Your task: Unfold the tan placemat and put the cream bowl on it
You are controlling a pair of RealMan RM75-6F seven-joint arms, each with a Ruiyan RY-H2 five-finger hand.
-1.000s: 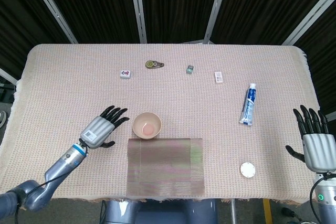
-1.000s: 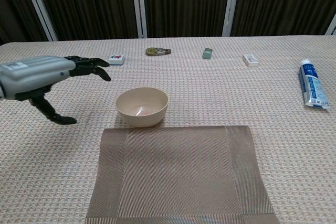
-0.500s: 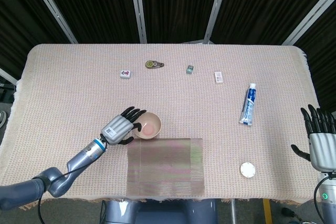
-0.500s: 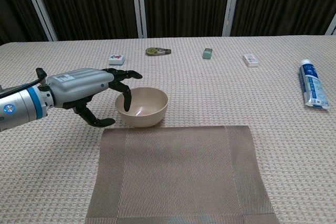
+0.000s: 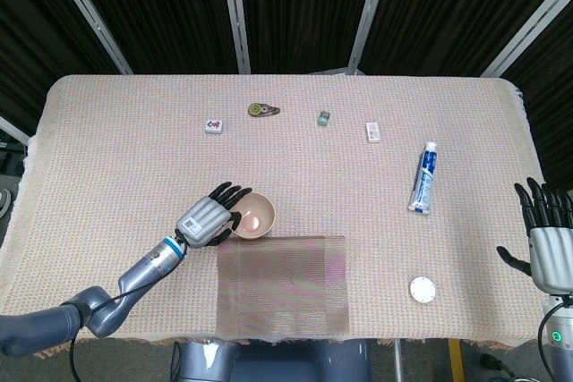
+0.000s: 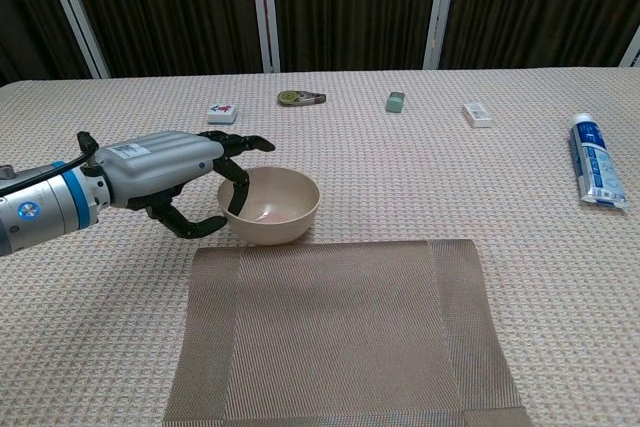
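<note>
Tabletop, left hand at cream bowl rim

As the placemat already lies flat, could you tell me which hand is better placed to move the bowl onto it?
The left hand: its fingers already straddle the cream bowl rim, while the right hand waits at the table's right edge.

Two grey robot arms with silver-backed, black-fingered hands.
Left hand: silver shell with small white label, black fingers, blue wrist ring, black cable at forearm; right hand: same silver back, green light below wrist.
</note>
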